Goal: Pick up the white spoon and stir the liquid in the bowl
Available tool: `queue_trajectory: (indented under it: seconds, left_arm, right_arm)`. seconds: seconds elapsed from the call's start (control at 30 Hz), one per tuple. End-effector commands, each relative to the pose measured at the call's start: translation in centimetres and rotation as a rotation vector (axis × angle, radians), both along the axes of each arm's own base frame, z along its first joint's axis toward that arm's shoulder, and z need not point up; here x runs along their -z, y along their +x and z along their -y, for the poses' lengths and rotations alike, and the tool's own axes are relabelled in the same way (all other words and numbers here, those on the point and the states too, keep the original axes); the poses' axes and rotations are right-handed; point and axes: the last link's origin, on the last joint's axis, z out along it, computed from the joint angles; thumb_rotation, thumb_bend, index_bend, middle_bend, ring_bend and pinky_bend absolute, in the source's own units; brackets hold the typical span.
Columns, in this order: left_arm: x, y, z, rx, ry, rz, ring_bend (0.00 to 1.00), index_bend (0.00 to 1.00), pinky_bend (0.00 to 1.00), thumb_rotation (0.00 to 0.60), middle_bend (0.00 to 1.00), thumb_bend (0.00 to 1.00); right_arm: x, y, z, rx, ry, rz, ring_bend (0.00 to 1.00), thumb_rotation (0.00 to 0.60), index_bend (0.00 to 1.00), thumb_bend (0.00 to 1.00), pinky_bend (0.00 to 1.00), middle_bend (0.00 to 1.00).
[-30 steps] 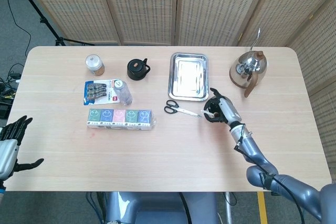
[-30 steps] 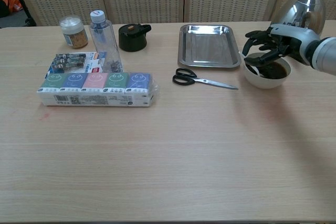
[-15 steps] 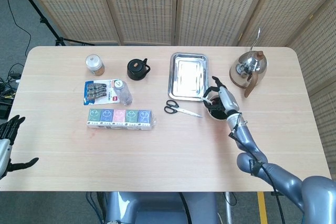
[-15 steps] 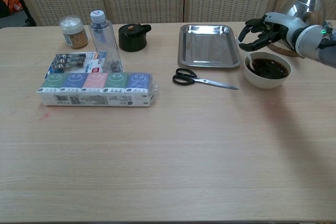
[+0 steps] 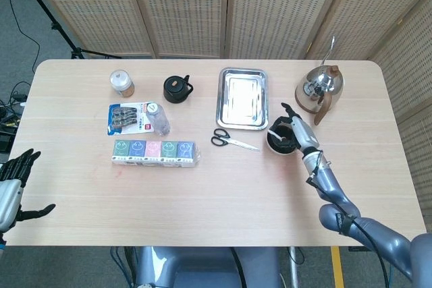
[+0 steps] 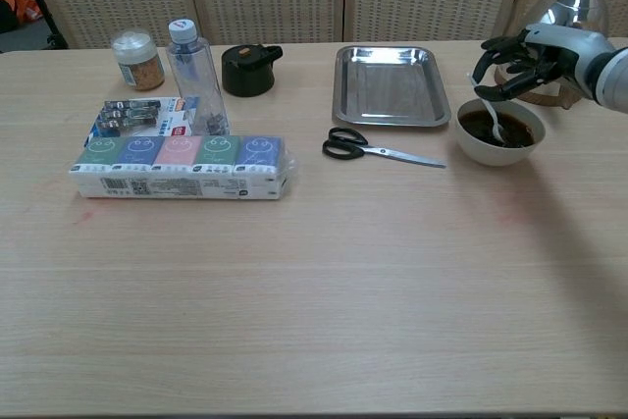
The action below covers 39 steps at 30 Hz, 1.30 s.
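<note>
A white bowl [image 6: 497,149] [image 5: 273,145] of dark liquid stands on the table right of the scissors. My right hand [image 6: 518,64] [image 5: 297,130] hovers over the bowl's far right side and pinches the white spoon [image 6: 494,115], whose tip dips into the liquid. In the head view the spoon's handle is visible left of the hand. My left hand [image 5: 13,187] shows only in the head view, off the table's near left corner, fingers spread and holding nothing.
A steel kettle [image 6: 574,17] stands just behind the right hand. A metal tray [image 6: 389,83] and black-handled scissors [image 6: 373,148] lie left of the bowl. Further left are a tissue pack [image 6: 182,166], a clear bottle [image 6: 194,76], a black lidded pot [image 6: 247,68] and a small jar [image 6: 136,58].
My right hand swung from the bowl's left rim over to its right side, dragging the spoon through the liquid. The left hand shifted slightly at the table's edge.
</note>
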Motion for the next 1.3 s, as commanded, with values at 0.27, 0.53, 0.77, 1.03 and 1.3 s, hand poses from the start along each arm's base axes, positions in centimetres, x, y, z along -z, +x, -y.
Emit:
queue_trajectory:
  seconds: [0.27,0.53,0.77,1.03,1.3]
  left_arm:
    - [0.0,-0.1,0.2,-0.003,0.002,-0.001,0.00,0.00,0.00,0.600,0.00,0.00]
    - [0.0,-0.1,0.2,-0.005,0.003,-0.002,0.00,0.00,0.00,0.600,0.00,0.00]
    - [0.0,-0.2,0.0,-0.009,0.003,-0.002,0.00,0.00,0.00,0.600,0.00,0.00]
    - [0.2,-0.3,-0.3,-0.012,-0.004,-0.007,0.00,0.00,0.00,0.600,0.00,0.00]
    - [0.7,0.1,-0.1,-0.004,-0.017,-0.018,0.00,0.00,0.00,0.600,0.00,0.00]
  right_arm:
    - [0.2,0.4,-1.2,-0.026,0.023,0.014,0.00,0.600,0.58,0.55,0.00,0.00]
    - [1.8,1.6,0.1,-0.010,0.018,0.028,0.00,0.600,0.58,0.56,0.00,0.00]
    - [1.2,0.6,1.5,0.039,-0.033,0.034,0.00,0.600,0.58,0.56,0.00,0.00]
    - [-1.2,-0.9,1.4,0.061,-0.079,0.053,0.00,0.600,0.58,0.56,0.00,0.00]
    - [-1.9,-2.6,-0.5,0.071,-0.053,0.057,0.00,0.600,0.58,0.56,0.00,0.00]
